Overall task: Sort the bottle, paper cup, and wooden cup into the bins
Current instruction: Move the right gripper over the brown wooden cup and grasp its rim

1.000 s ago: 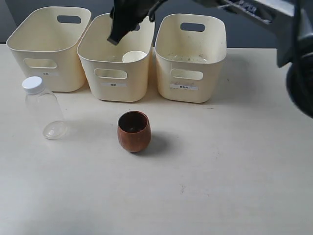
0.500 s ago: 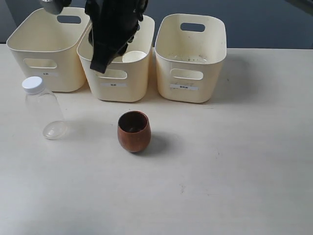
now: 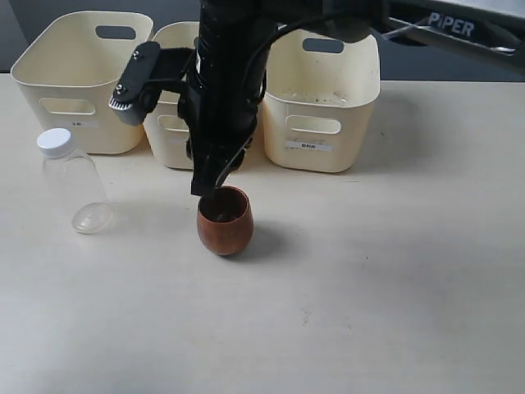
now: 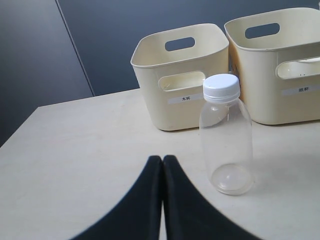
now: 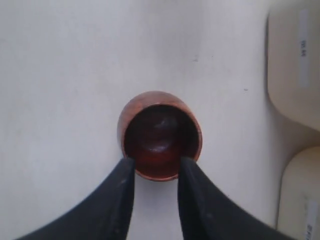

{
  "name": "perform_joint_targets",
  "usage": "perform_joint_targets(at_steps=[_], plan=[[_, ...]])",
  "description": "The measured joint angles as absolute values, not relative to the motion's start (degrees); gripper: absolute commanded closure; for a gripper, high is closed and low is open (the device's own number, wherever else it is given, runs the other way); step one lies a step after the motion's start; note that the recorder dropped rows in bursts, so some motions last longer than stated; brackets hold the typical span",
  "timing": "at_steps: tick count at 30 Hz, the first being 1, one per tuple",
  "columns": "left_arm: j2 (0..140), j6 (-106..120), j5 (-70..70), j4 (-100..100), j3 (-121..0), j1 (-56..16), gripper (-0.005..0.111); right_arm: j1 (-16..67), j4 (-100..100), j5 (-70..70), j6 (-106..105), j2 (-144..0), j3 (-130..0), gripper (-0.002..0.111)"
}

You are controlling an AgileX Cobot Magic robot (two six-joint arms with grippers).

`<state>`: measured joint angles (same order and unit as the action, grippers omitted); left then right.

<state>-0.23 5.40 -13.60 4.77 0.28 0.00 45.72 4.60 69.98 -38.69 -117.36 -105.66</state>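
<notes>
The reddish-brown wooden cup [image 3: 225,223] [image 5: 160,135] stands upright on the table in front of the bins. My right gripper [image 3: 209,190] [image 5: 156,162] hangs just over the cup's rim on the side nearer the bins. It is open, one finger at each side of the rim, holding nothing. At the left stands the clear bottle [image 3: 72,185] [image 4: 226,135] with its white cap on. My left gripper [image 4: 162,159] is shut and empty, a little short of the bottle. The paper cup is hidden behind the right arm.
Three cream bins line the back: left [image 3: 98,131] [image 4: 180,107], middle [image 3: 168,139] [image 4: 300,107], mostly covered by the right arm [image 3: 225,82], and right [image 3: 353,123]. Bare tabletop [image 3: 369,287] lies in front and to the right of the cup.
The right arm has swung from above the middle bin forward and down to the wooden cup's rim, now covering the paper cup in that bin. Bottle and wooden cup have not moved.
</notes>
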Motion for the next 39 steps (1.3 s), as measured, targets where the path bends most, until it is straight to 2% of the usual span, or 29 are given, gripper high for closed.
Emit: perform_joint_targets(at_steps=[14, 21, 39], plan=[[-0.2, 5.4, -13.6, 4.8, 0.3, 0.0, 0.107, 45.7, 4.9, 70.2, -39.2, -125.1, -104.8, 0.077], [-0.2, 5.4, -13.6, 4.8, 0.3, 0.0, 0.107, 45.8, 5.1, 70.2, -39.4, -125.3, -104.8, 0.058], [-0.2, 5.4, -13.6, 4.8, 0.3, 0.0, 0.107, 45.8, 3.6, 70.0, -40.0, -124.1, -105.1, 0.058]])
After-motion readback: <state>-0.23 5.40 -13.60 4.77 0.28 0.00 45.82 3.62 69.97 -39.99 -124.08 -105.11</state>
